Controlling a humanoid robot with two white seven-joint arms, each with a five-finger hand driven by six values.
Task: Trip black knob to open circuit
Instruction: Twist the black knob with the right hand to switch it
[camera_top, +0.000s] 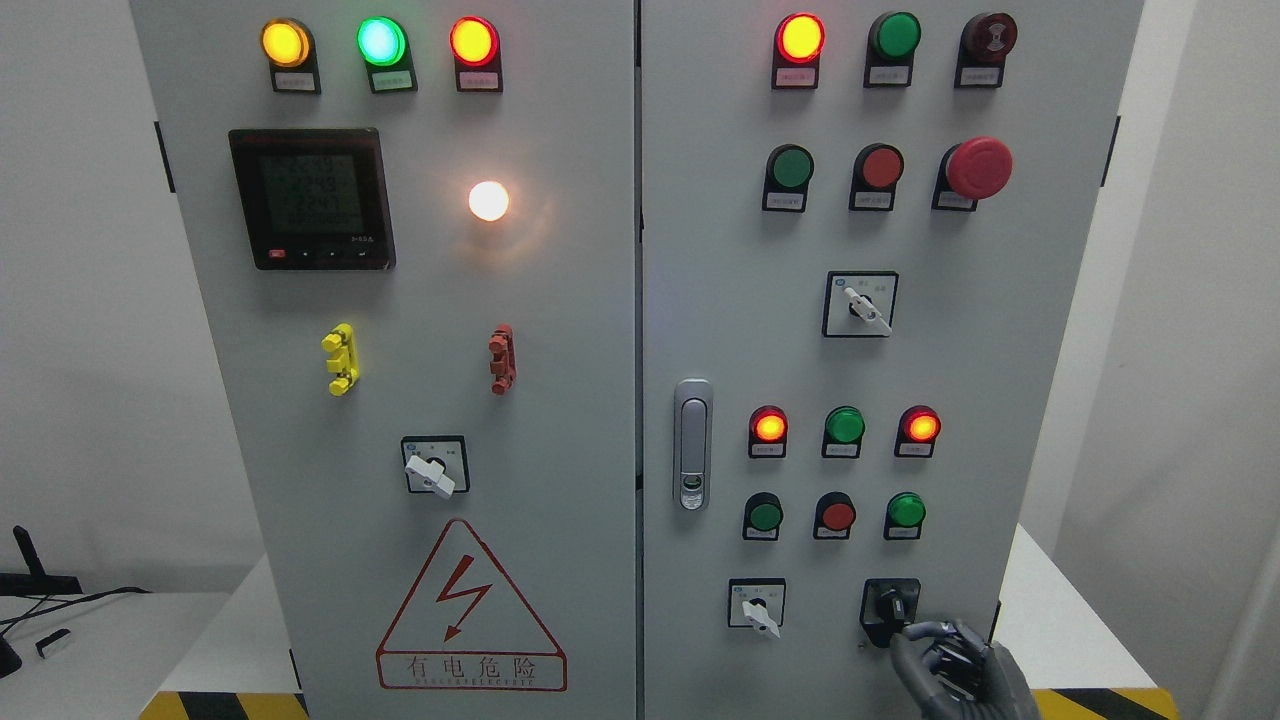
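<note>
From my head camera I'm facing the grey cabinet (560, 330) with its 2 doors, and the black knob (892, 606) I care about sits way down in the bottom right corner of the right door, to the right of a small white switch (758, 610). My right hand (955, 668) comes up from the bottom edge on the right and is right at that knob: the fingers (925, 632) are curled, with one reaching over to touch the knob's lower right side, but I can't tell from this angle if it's actually gripping the thing or only resting against it. The left arm isn't showing anywhere. Above the knob there's a row of 3 push buttons, green (765, 516), red (836, 516), green (906, 510), and above those 3 lamps where the 2 outer ones glow red-orange. The door handle (692, 443) sits just left of those. On the left door the meter screen (311, 198) is on, a white lamp (489, 201) is glowing next to it, and the red-outlined warning triangle (470, 605) is at the bottom.
</note>
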